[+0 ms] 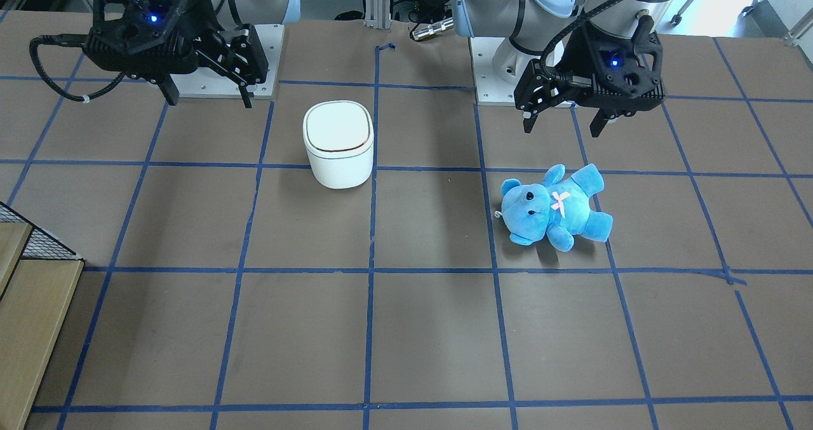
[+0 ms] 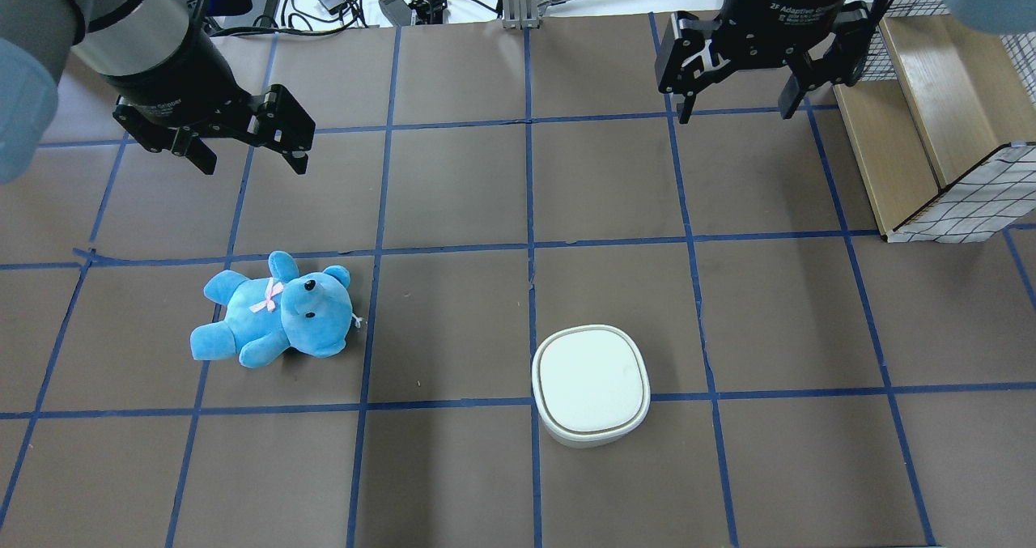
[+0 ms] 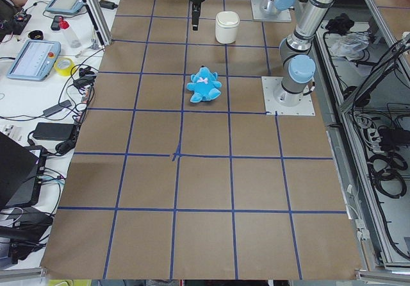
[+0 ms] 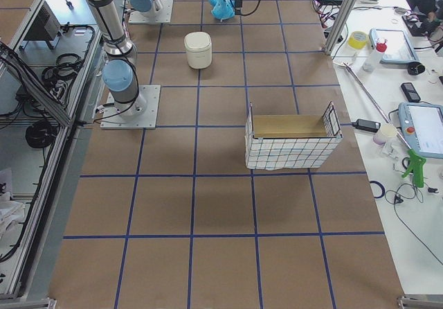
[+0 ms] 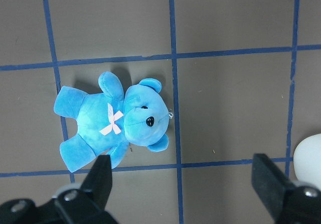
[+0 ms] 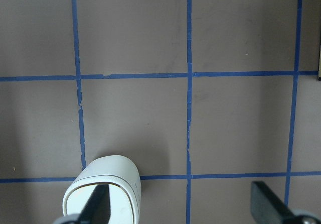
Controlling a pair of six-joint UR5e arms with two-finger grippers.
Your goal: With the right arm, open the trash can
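Trash can (image 2: 591, 386): small, white, rounded-square; standing upright on table (image 2: 453, 208), flat lid lying shut. Right arm (image 4: 111, 18): silver-grey; hanging well apart from it, right gripper (image 2: 735, 116) pointing down, fingers spread.

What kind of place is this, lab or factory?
Likely a robotics lab: table gridded with blue tape, side bench with control tablets and loose cables, a teddy bear and trash can as props.

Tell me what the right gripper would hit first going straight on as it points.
Probably the bare table. The right gripper points down, and the trash can sits just off to one side; depth is hard to judge.
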